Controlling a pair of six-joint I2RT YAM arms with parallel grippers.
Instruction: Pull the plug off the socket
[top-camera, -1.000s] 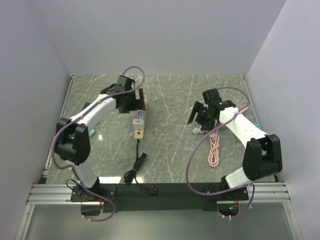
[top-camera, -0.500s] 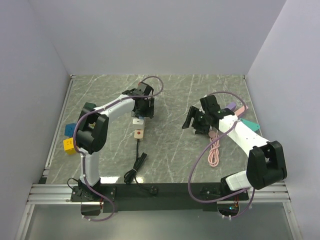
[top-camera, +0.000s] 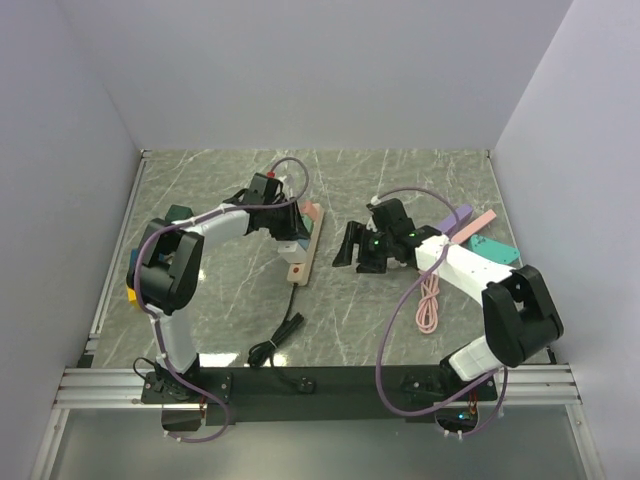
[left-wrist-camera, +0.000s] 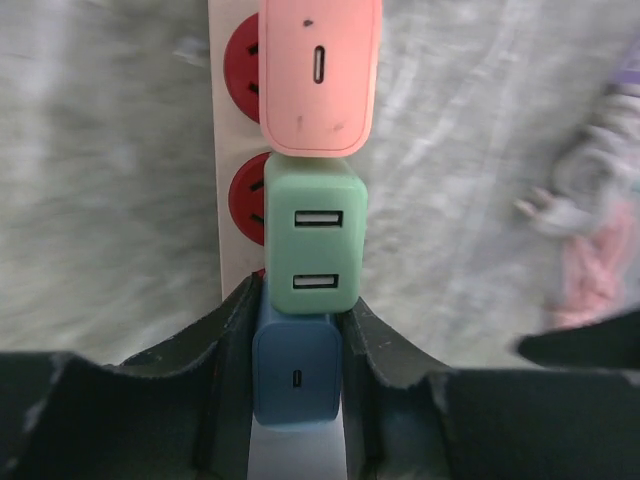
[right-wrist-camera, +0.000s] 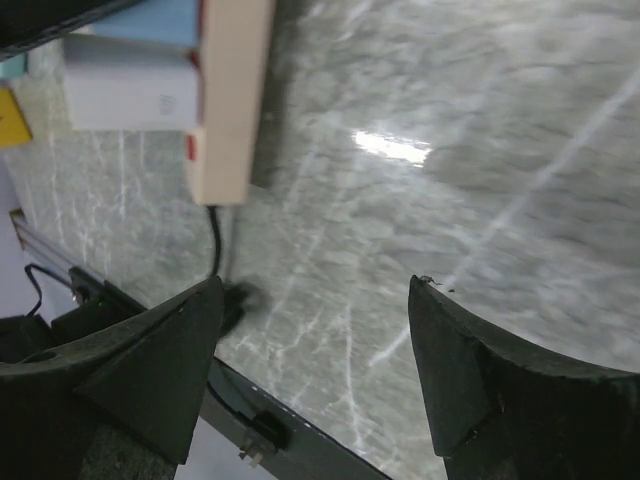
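Since a second earlier, left gripper (left-wrist-camera: 297, 312) had swung over the cream plastic power strip with red sockets (left-wrist-camera: 224, 130) and clamped shut; the strip had skewed toward the right arm. Meanwhile right gripper (right-wrist-camera: 315, 330) had slid left, close to the strip's cord end. Its jaws were spread and held nothing, above the grey marble tabletop (right-wrist-camera: 460, 150).

Target blue boxy plastic plug (left-wrist-camera: 295, 375) sat plugged into the strip, nearest the left wrist camera, squeezed between the left fingers (left-wrist-camera: 235, 330), one on each flat side. Touching it further along: mint-green USB charger (left-wrist-camera: 315, 245), then pink charger (left-wrist-camera: 320, 70).

Plug judged light, rigid, smooth-sided so slip-prone; prong friction would resist. Best hold was low on the side faces, pulling straight out. Strip looked light and would probably lift unless pinned.
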